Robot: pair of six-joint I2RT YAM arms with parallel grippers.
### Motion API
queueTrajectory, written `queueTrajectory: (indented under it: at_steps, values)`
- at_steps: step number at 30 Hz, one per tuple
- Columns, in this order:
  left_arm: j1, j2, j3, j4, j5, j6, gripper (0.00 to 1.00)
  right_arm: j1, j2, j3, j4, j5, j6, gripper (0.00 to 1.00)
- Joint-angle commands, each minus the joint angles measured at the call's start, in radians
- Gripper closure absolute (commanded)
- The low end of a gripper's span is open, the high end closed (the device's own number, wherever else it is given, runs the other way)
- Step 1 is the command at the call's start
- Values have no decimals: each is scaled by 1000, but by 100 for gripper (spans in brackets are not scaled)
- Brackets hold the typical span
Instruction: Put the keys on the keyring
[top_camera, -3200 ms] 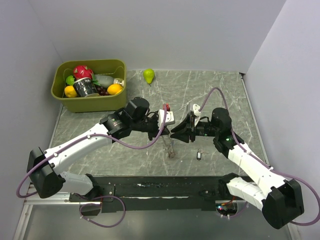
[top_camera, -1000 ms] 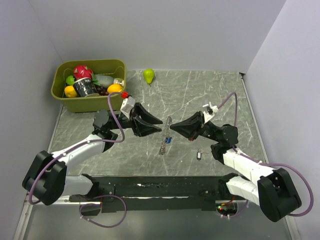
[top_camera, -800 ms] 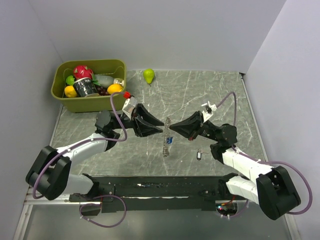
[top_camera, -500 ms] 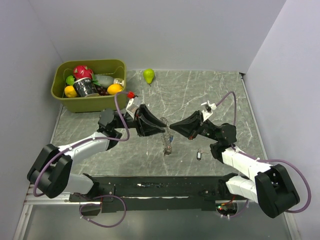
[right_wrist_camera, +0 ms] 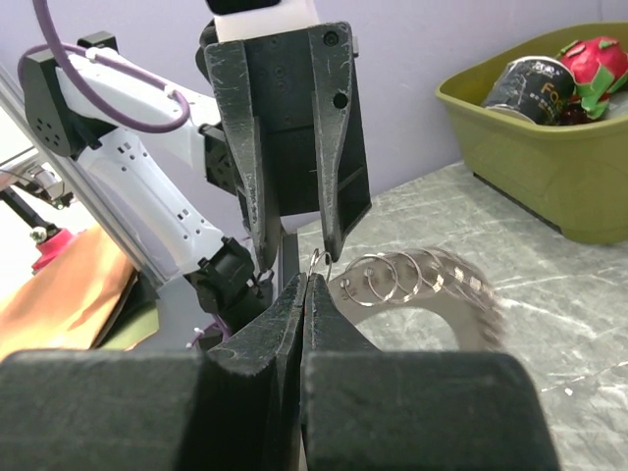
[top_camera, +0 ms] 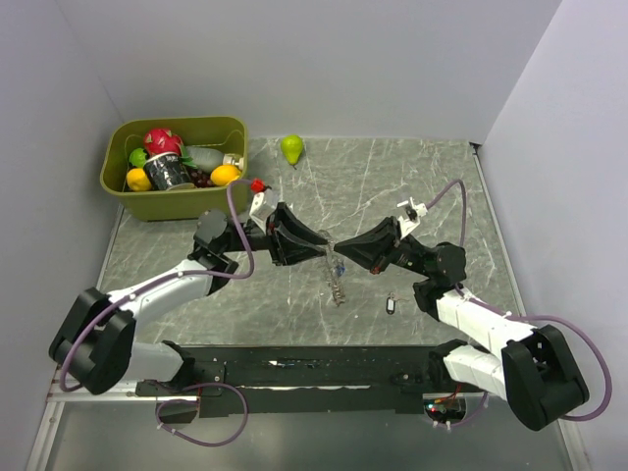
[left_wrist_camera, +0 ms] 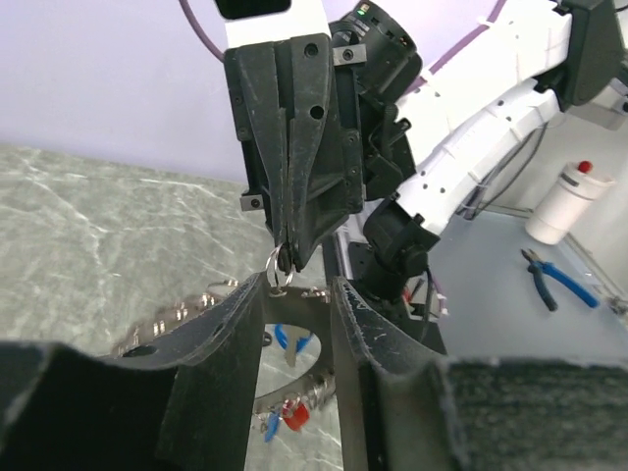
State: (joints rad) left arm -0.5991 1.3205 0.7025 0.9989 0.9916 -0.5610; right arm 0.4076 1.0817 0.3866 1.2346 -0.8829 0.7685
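Grey stone tabletop (top_camera: 412,186) seen from above: both arms meeting over it, keyring (top_camera: 336,275) dangling between them, one dark-tagged key (top_camera: 391,305) lying alone nearby (not on yet).
Left wrist view: left fingers (left_wrist_camera: 221,363) spread apart, red and blue keys (left_wrist_camera: 292,417) already hanging on.
Right wrist view: right fingers (right_wrist_camera: 260,343) pressed together, pinching a small loop (right_wrist_camera: 316,260) at the keyring's edge.
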Motion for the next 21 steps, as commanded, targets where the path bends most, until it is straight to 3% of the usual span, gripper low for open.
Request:
queueTrajectory:
  at_steps: [1,6,21]
  values:
    - [-16,-85,-3,-118,-90,121,60,7,-43,9,243,2,-8,100]
    - [-16,-81,-9,-112,-82,113,62,7,-37,12,262,7,2,100]
    - [-15,26,-17,113,-22,-42,66,7,-23,8,281,10,17,100]
